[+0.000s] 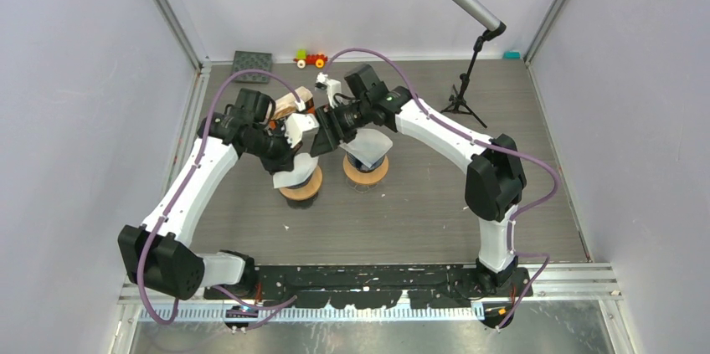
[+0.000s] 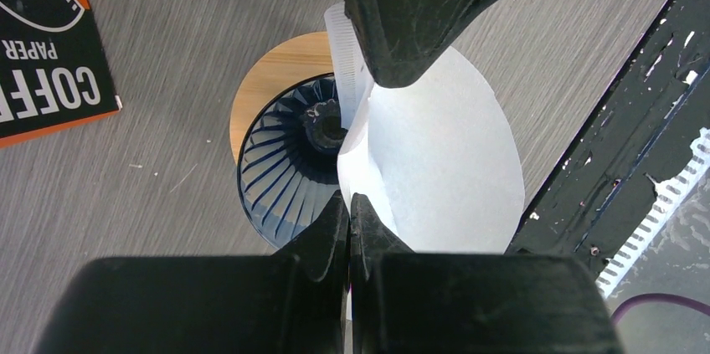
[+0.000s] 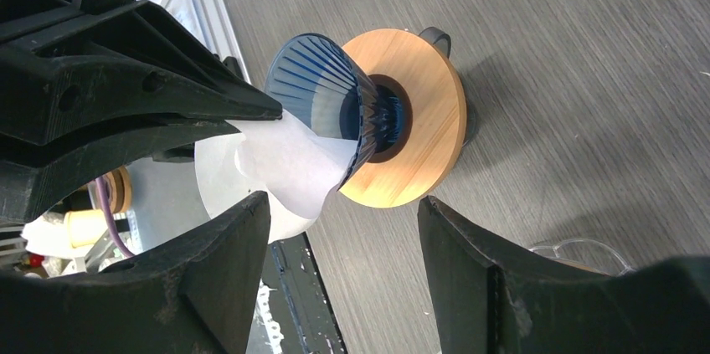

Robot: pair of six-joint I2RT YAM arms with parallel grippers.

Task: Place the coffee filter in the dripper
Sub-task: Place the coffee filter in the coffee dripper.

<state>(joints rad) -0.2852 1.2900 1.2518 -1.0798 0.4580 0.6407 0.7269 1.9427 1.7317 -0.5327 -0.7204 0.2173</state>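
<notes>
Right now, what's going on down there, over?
Left end effector shut on coffee filter, edge at dripper rim, not seated. Right end effector open, close beside.

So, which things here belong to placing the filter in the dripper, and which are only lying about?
For the job: coffee filter, blue dripper, left gripper pinching the filter.
Lying about: microphone, toy train, dark tile.
</notes>
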